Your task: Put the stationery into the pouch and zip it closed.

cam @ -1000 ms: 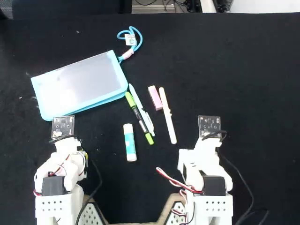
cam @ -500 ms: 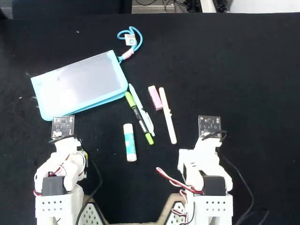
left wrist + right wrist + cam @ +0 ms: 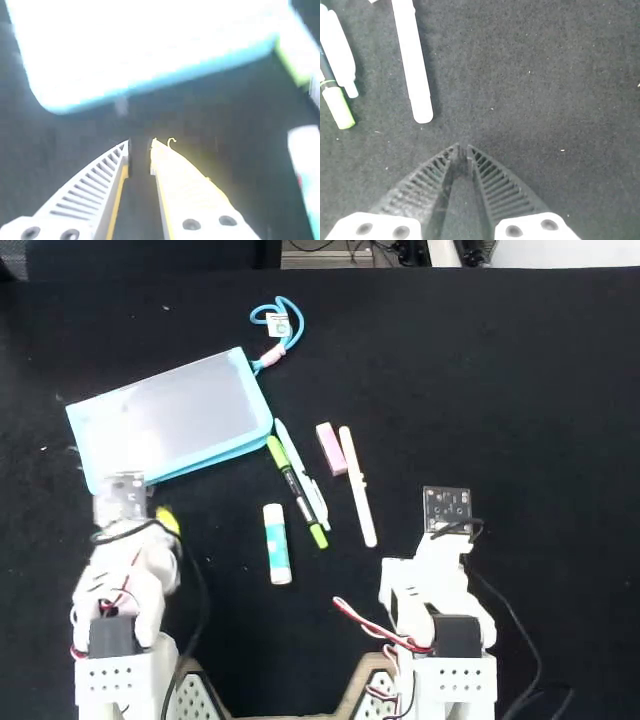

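So the light blue pouch (image 3: 170, 420) was lying flat and at a slant on the black table (image 3: 520, 390), with its looped blue strap (image 3: 278, 325) curled off the far corner. All the stationery sat outside it on the cloth. A green highlighter (image 3: 296, 492) and a white pen (image 3: 303, 475) lay side by side, touching, with their far ends just beside the pouch's corner. A pink eraser (image 3: 331, 448) sat right next to the far end of a white marker (image 3: 357, 485). The glue stick (image 3: 276, 543) was on its own, closer to the arms.

The left gripper (image 3: 140, 146) was just short of the pouch's near edge, its claw parted by only a narrow slit, with nothing in it. The right gripper (image 3: 463, 149) had its claw pressed together and empty, over bare table near the marker's close end.
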Controlling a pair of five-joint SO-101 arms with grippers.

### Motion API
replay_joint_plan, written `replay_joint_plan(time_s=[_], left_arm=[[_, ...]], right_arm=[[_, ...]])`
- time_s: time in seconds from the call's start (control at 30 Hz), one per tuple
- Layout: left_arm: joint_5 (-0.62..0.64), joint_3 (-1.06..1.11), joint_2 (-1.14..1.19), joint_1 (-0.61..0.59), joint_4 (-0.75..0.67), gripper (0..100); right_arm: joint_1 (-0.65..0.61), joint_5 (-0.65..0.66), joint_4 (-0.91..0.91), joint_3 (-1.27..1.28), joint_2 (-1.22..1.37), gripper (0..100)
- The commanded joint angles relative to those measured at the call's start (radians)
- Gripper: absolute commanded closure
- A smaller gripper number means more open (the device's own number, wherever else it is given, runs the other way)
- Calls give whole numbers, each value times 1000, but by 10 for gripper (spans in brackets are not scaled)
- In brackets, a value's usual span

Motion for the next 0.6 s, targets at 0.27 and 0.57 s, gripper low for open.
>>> replay_joint_plan(time_s=[0.27, 0.57], left_arm=[[-3, -15, -2, -170, -512, 916], [-5, -337, 0, -168, -146, 890]], right_arm=[[14, -5, 5, -8, -96, 987], [14, -5, 5, -8, -96, 987]])
